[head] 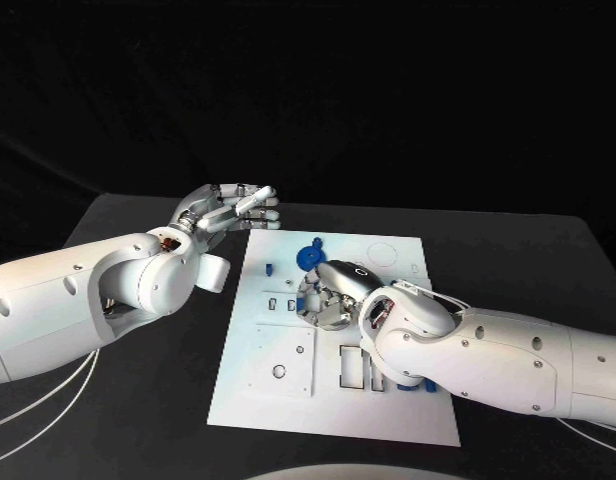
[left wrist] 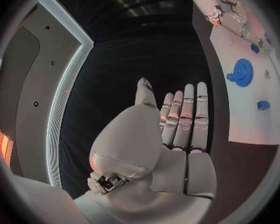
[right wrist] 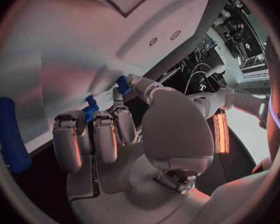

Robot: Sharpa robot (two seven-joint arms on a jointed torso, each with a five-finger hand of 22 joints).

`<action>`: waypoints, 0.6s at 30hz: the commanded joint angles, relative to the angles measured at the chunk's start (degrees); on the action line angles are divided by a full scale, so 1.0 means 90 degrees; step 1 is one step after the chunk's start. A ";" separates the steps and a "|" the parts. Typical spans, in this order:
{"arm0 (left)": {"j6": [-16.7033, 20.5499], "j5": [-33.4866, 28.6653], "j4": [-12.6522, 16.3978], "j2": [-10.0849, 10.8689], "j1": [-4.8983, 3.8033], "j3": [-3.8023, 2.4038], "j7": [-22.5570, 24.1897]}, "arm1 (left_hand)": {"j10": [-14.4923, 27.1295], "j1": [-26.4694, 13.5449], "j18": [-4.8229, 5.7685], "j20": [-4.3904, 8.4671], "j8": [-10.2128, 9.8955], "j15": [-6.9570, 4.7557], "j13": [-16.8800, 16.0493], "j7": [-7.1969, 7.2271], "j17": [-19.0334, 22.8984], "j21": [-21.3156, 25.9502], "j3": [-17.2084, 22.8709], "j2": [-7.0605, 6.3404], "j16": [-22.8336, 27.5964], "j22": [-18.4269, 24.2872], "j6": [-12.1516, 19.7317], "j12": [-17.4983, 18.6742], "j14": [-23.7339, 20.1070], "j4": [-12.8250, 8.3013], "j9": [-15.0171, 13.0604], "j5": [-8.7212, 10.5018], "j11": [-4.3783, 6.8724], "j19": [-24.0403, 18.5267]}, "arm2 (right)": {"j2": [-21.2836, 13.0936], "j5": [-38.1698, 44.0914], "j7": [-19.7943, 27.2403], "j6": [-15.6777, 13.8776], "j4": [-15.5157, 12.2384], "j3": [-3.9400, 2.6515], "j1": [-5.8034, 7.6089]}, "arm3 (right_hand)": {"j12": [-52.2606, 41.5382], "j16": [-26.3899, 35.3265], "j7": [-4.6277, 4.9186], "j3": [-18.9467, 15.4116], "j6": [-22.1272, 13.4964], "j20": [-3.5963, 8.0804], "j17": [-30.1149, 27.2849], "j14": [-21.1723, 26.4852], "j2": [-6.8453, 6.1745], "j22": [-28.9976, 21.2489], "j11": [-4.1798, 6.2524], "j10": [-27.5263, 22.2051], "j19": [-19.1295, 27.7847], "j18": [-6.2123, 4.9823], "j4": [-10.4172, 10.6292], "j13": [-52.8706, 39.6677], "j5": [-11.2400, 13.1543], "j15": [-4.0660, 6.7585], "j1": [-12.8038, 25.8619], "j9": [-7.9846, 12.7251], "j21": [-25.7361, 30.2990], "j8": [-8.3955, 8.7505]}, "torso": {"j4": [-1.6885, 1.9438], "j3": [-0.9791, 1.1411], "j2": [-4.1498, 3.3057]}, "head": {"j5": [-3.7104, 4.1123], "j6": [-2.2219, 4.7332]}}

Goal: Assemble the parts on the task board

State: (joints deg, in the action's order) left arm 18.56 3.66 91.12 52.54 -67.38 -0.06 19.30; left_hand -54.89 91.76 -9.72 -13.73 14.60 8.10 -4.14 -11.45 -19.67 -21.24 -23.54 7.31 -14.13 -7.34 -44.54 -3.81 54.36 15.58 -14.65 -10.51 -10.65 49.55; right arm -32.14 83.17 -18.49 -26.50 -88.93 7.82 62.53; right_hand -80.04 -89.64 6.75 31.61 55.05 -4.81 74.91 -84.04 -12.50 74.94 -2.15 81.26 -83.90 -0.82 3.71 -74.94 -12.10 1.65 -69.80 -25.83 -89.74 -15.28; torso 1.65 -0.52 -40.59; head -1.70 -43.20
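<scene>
The white task board [head: 323, 400] lies in the middle of the black table. A blue gear [head: 310, 256] stands near its far edge, with a small blue part [head: 271, 268] beside it. My right hand [head: 340, 292] is bent down over the board, fingers curled. In the right wrist view small blue parts [right wrist: 90, 108] sit at its fingertips [right wrist: 68, 129] and another blue part [right wrist: 122, 83] by the thumb; whether it grips one is unclear. My left hand [head: 230, 211] hovers off the board's far left corner, fingers straight and apart [left wrist: 180, 119], holding nothing. The gear [left wrist: 241, 72] lies to its right.
The blue gear [right wrist: 9, 134] lies on the board near my right hand. More blue shows under my right forearm [head: 426, 386]. The board carries rectangular slots [head: 353, 365] and round holes [head: 279, 371]. Bare black table [head: 150, 400] surrounds it.
</scene>
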 commanded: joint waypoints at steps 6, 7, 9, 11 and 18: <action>-0.0123 -0.0012 0.0008 -0.0005 -0.0004 -0.0004 0.0017 | -0.0020 0.0011 -0.0057 -0.0029 0.0029 0.0004 -0.0008 -0.0196 -0.0005 0.0012 -0.0047 0.0053 0.0042 0.0006 0.0019 0.0004 -0.0050 -0.0004 -0.0005 0.0026 0.0006 -0.0018 | 0.0003 0.0078 -0.0013 0.0102 0.0008 0.0004 -0.0009 | 0.0049 -0.0040 0.0035 -0.0076 -0.0138 -0.0012 0.1677 -0.0663 -0.0099 0.1643 -0.0039 -0.0058 -0.0644 0.0077 -0.0016 -0.0411 0.0044 -0.0039 0.0074 0.0030 0.0014 0.0107 | 0.0002 -0.0002 0.0002 | 0.0006 0.0000; -0.0123 -0.0012 0.0007 -0.0004 -0.0004 -0.0004 0.0016 | -0.0020 0.0011 -0.0057 -0.0029 0.0029 0.0004 -0.0008 -0.0196 -0.0005 0.0012 -0.0047 0.0053 0.0042 0.0006 0.0019 0.0004 -0.0050 -0.0004 -0.0005 0.0026 0.0006 -0.0018 | 0.0003 0.0078 -0.0007 0.0099 0.0007 0.0004 -0.0009 | 0.0049 -0.0040 0.0041 -0.0082 -0.0154 -0.0015 0.1677 -0.0663 -0.0110 0.1640 -0.0044 -0.0059 -0.0640 0.0076 -0.0016 -0.0410 0.0040 -0.0043 0.0079 0.0035 0.0018 0.0118 | 0.0003 -0.0001 0.0002 | 0.0007 -0.0001; -0.0124 -0.0012 0.0007 -0.0004 -0.0004 -0.0004 0.0015 | -0.0020 0.0011 -0.0057 -0.0029 0.0029 0.0004 -0.0008 -0.0196 -0.0005 0.0012 -0.0047 0.0053 0.0042 0.0006 0.0019 0.0004 -0.0050 -0.0004 -0.0005 0.0026 0.0006 -0.0018 | 0.0005 0.0077 0.0011 0.0091 0.0004 0.0004 -0.0009 | 0.0056 -0.0040 0.0053 -0.0094 -0.0185 -0.0021 0.1677 -0.0663 -0.0130 0.1641 -0.0054 -0.0065 -0.0641 0.0076 -0.0016 -0.0404 0.0038 -0.0051 0.0090 0.0044 0.0017 0.0141 | 0.0006 -0.0001 0.0001 | 0.0008 -0.0001; -0.0126 -0.0012 0.0005 -0.0004 -0.0004 -0.0003 0.0013 | -0.0020 0.0011 -0.0057 -0.0029 0.0029 0.0004 -0.0008 -0.0196 -0.0005 0.0012 -0.0047 0.0053 0.0042 0.0006 0.0019 0.0004 -0.0050 -0.0004 -0.0005 0.0026 0.0006 -0.0018 | 0.0006 0.0075 0.0036 0.0080 0.0002 0.0004 -0.0009 | 0.0062 -0.0040 0.0081 -0.0130 -0.0264 -0.0038 0.1677 -0.0663 -0.0172 0.1637 -0.0079 -0.0073 -0.0637 0.0074 -0.0010 -0.0397 0.0077 -0.0072 0.0120 0.0066 0.0023 0.0198 | 0.0003 0.0001 0.0002 | 0.0005 -0.0001; -0.0131 -0.0012 0.0002 -0.0002 -0.0004 -0.0003 0.0007 | -0.0020 0.0011 -0.0057 -0.0029 0.0029 0.0004 -0.0008 -0.0196 -0.0005 0.0012 -0.0047 0.0053 0.0042 0.0006 0.0019 0.0004 -0.0050 -0.0004 -0.0005 0.0026 0.0006 -0.0018 | 0.0003 0.0063 0.0119 0.0038 -0.0016 0.0004 -0.0009 | 0.0069 -0.0040 0.0118 -0.0341 -0.0369 -0.0089 0.1677 -0.0663 -0.0208 0.1636 -0.0122 -0.0087 -0.0635 0.0074 0.0065 -0.0386 0.0488 -0.0117 0.0183 0.0125 0.0026 0.0302 | -0.0001 0.0001 -0.0002 | 0.0004 0.0007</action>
State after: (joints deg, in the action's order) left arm 18.43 3.66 91.07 52.56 -67.38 -0.05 19.14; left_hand -54.89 91.76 -9.72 -13.73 14.60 8.10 -4.14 -11.45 -19.66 -21.24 -23.54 7.31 -14.13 -7.35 -44.54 -3.81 54.36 15.57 -14.64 -10.51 -10.65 49.55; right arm -32.14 83.17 -18.24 -26.45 -88.95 7.84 62.50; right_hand -79.59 -89.64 7.68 28.93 52.08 -5.35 74.90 -83.93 -14.09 74.93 -2.97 80.44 -84.00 -0.82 4.34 -74.93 -7.82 1.11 -68.23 -24.76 -89.74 -12.84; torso 1.67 -0.52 -40.57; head -1.66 -43.15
